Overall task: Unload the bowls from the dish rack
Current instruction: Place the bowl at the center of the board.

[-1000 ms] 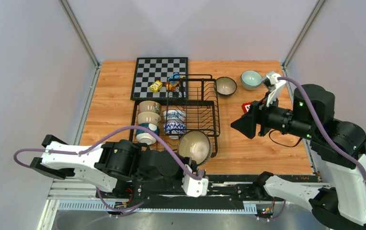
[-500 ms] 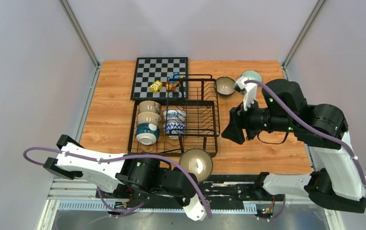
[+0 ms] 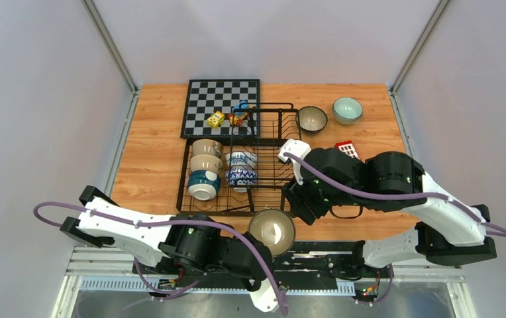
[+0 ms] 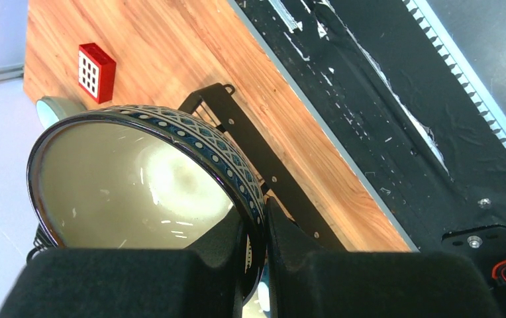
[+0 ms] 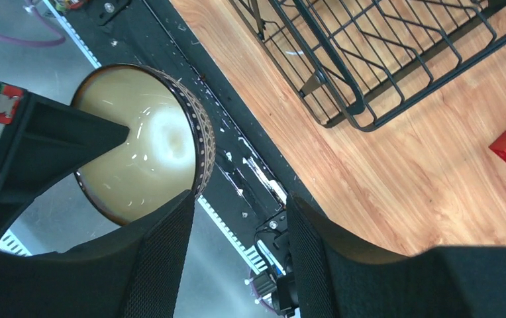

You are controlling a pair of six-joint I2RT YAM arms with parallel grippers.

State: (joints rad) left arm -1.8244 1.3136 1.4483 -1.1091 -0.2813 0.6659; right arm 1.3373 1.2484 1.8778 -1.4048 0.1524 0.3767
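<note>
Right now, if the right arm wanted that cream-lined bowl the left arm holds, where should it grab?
Probably the free rim of the bowl, opposite where the left end effector pinches it. The wall is thin, so one finger inside, one outside. The open right end effector is on that side.

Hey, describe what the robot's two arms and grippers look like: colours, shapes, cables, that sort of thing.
The left arm and the right arm both have white links joined by chunky black cylindrical joints. A purple cable loops along each arm. The left gripper and the right gripper each have two broad matte black fingers that taper toward the tips.
</note>
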